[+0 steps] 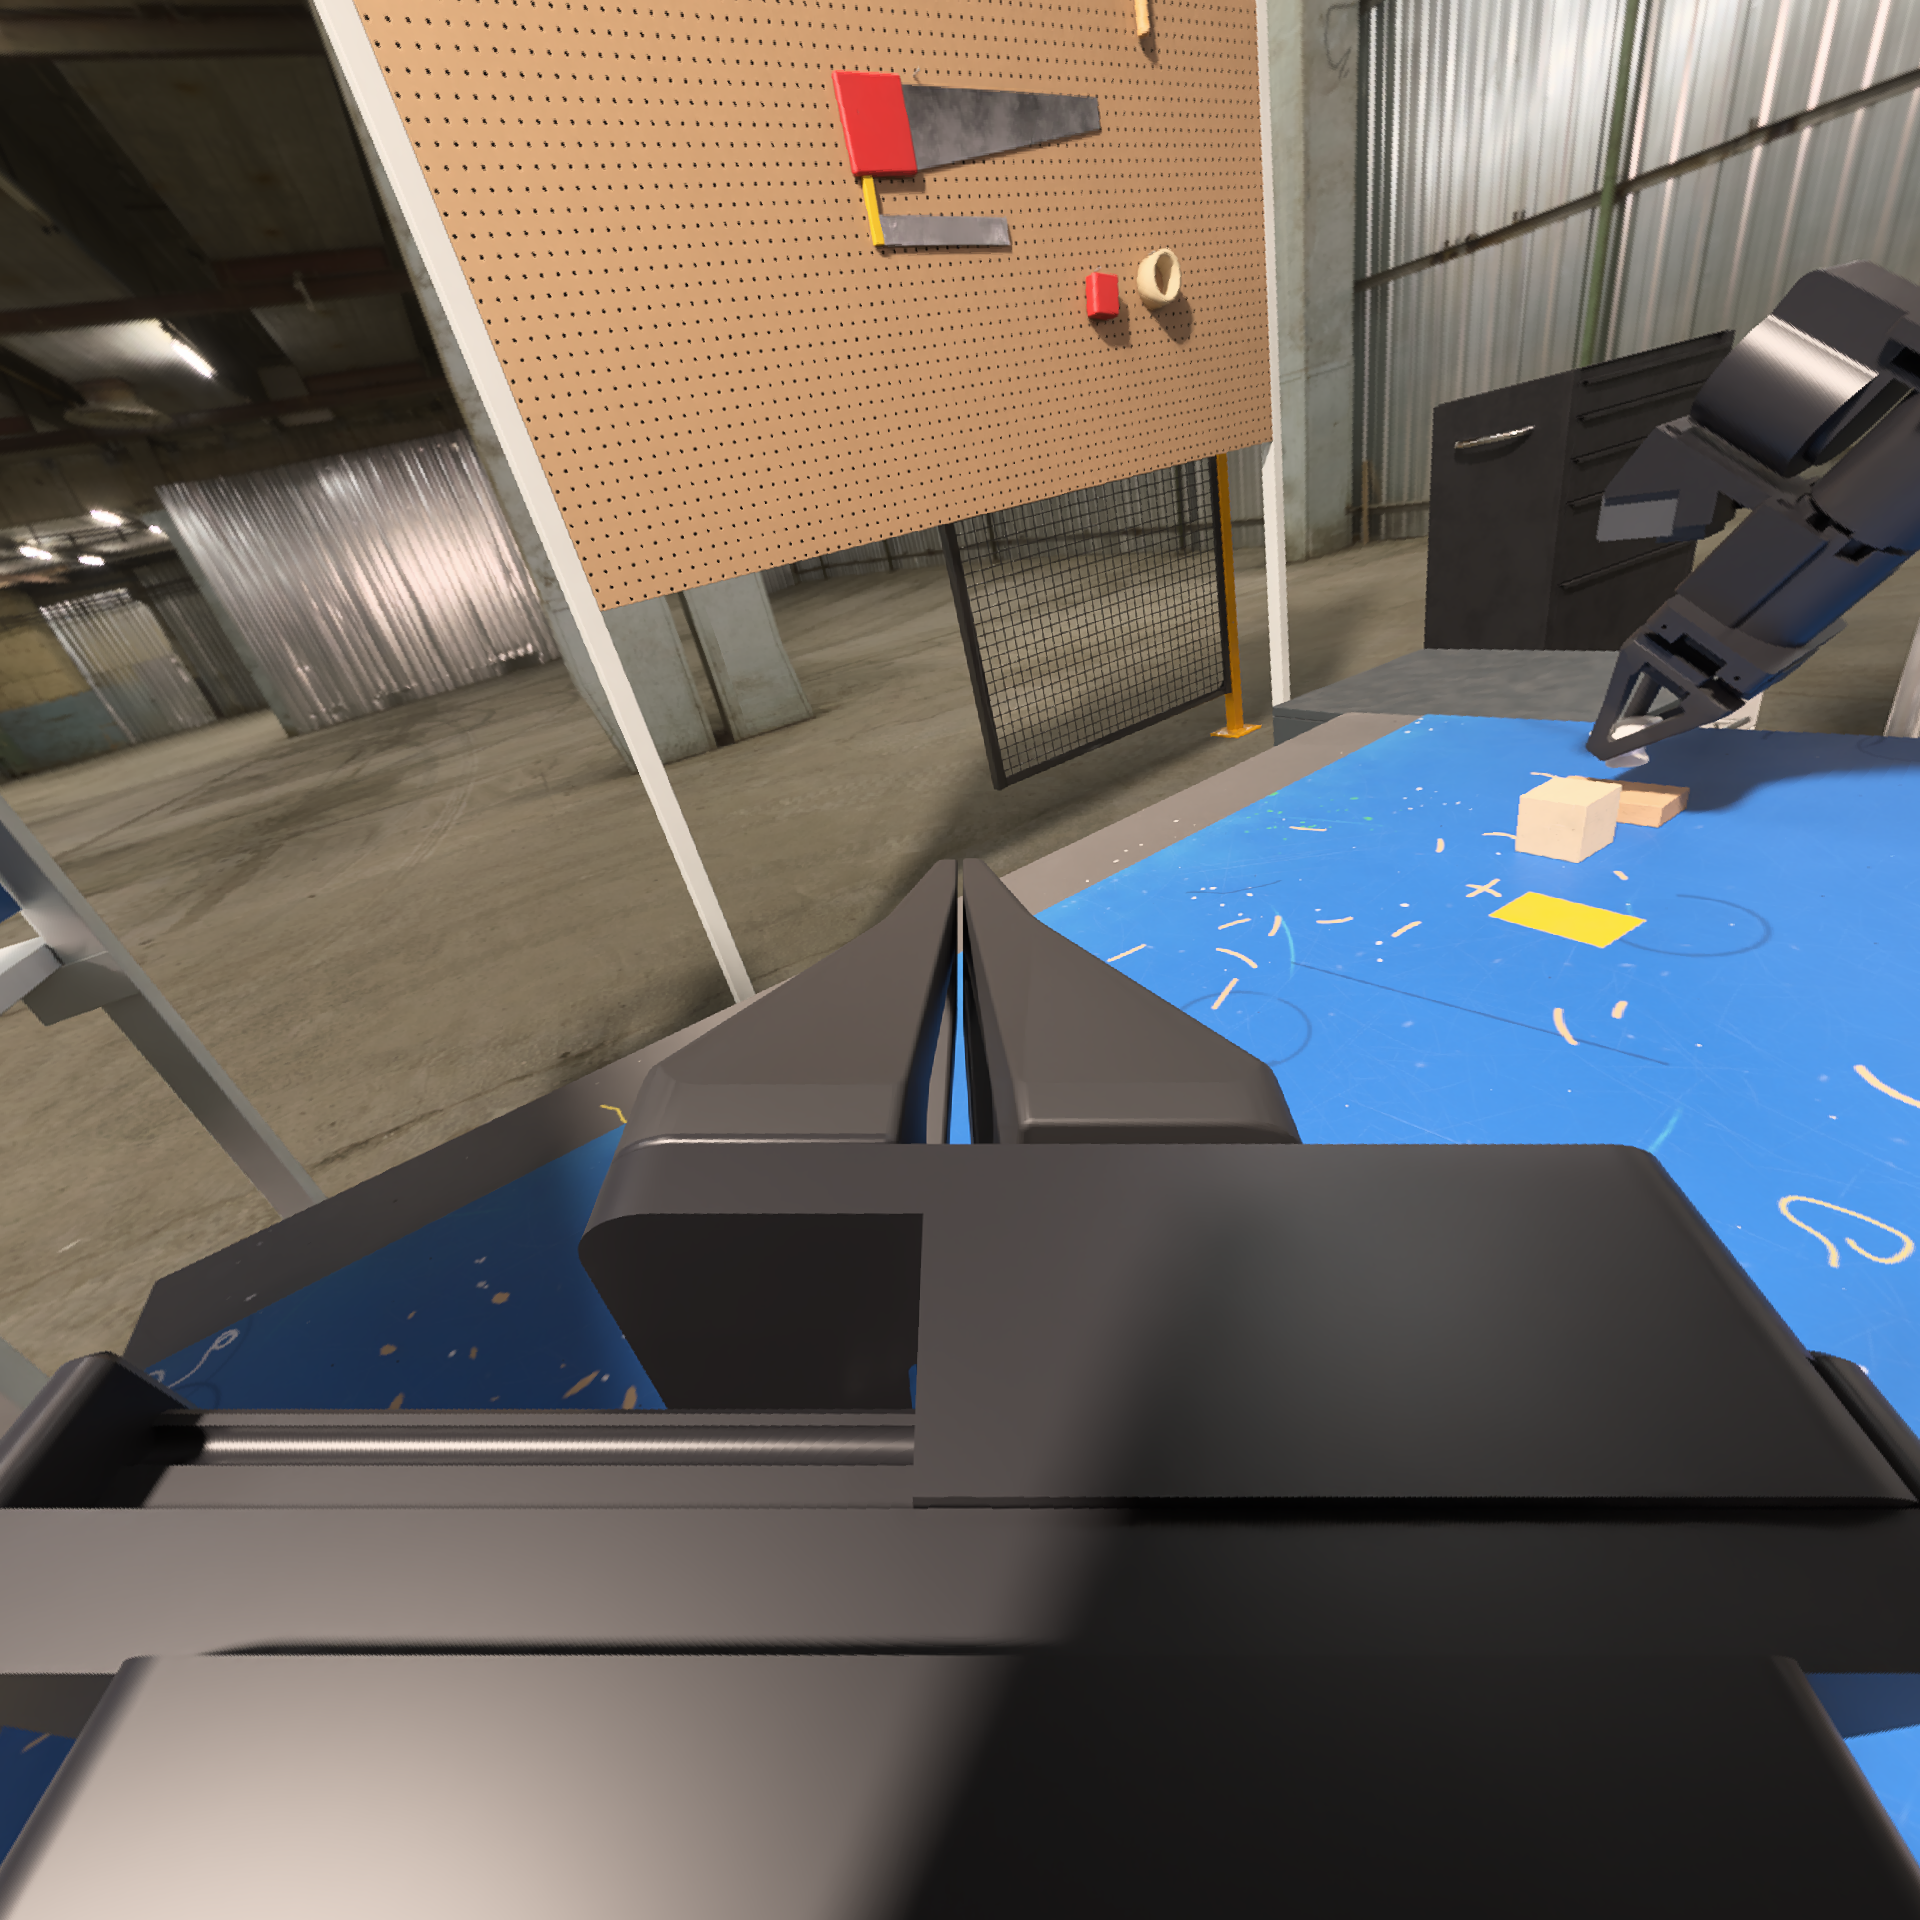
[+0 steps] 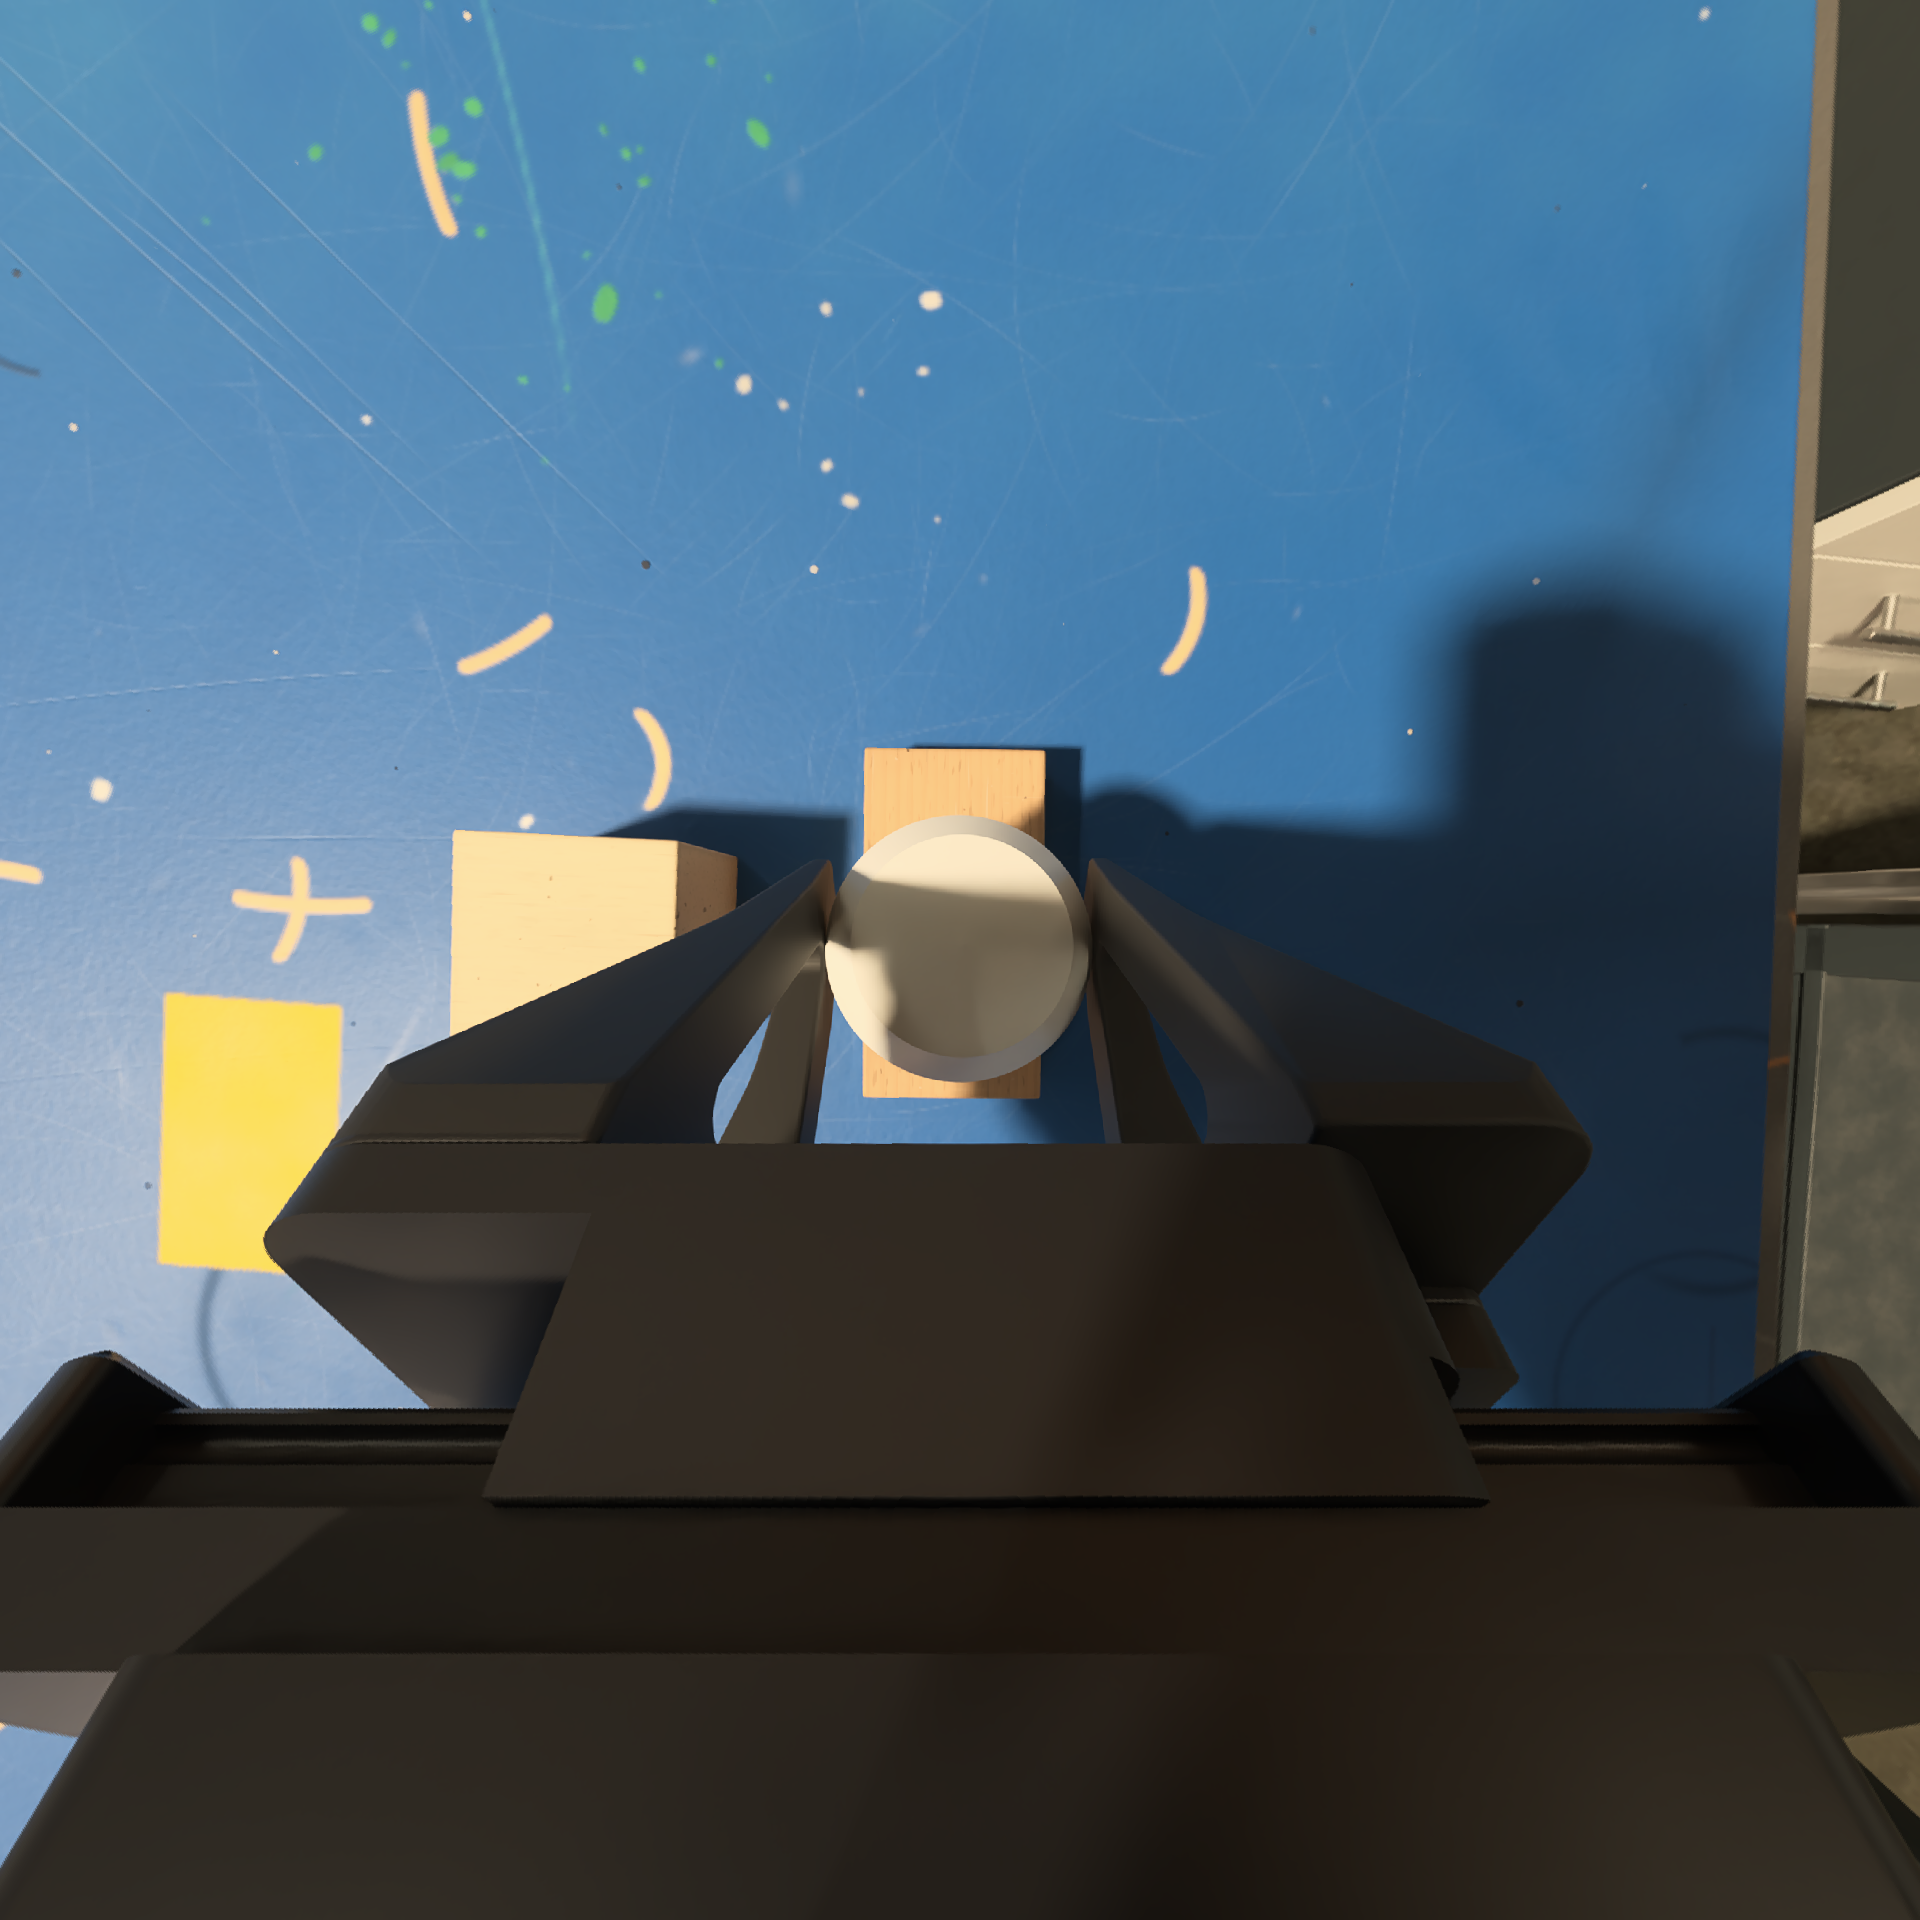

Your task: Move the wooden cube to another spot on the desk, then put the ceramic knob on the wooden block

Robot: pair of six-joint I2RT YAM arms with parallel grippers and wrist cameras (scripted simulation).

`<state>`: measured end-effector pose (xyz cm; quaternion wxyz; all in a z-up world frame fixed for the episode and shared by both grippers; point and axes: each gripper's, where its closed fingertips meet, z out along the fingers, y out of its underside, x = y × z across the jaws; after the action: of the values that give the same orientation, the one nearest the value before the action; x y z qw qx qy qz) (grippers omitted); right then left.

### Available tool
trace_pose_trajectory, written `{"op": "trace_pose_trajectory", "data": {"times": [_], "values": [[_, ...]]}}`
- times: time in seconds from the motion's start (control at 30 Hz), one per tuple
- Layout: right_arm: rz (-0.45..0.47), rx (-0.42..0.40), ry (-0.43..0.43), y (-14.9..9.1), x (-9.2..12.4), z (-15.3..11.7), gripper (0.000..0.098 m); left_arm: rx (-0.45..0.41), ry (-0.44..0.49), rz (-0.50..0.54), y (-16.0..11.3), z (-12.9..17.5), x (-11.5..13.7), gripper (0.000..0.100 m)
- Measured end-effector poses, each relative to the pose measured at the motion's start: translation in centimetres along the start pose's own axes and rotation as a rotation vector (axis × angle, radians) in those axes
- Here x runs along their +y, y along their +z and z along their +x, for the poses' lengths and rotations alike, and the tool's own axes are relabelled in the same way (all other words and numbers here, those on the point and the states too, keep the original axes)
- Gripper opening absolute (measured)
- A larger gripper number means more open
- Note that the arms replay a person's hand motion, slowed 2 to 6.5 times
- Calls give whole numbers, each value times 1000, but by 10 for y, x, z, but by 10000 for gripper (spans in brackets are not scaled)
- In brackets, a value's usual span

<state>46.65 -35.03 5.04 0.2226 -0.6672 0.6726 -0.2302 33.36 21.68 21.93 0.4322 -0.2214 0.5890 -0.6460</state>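
Blue, paint-flecked and scratched, the counter [image 2: 1039, 312] carries everything here. The right gripper [image 2: 958, 945] points straight down over it, jaws pinching the ceramic knob [image 2: 956, 940] by its round rim, the knob's broad face turned up toward the camera. Directly beneath lies the wooden block [image 2: 951, 790], flat, its long axis running along the gripper's line of sight; whether the knob already touches it is hard to tell from above. Just left stands the pale wooden cube [image 2: 561, 925], with a yellow patch [image 2: 249, 1122] beyond it. The left gripper [image 1: 958, 997] hangs low near the counter's edge, well apart from these, jaws pressed together.
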Motion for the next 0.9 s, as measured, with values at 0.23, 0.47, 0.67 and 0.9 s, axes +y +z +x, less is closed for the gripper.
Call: {"op": "trace_pose_trajectory", "data": {"times": [0.23,0.47,0.67,0.9], "values": [[-28,-5,25,7,4,0,401,1,-1,0,0,0,0,9],[-56,15,21,11,7,2,401,2,-2,2,0,0,0,9],[-91,5,21,16,9,0,401,4,-2,2,0,1,0,9],[-102,7,10,14,7,-1,472,6,-3,1,0,1,0,9]]}}
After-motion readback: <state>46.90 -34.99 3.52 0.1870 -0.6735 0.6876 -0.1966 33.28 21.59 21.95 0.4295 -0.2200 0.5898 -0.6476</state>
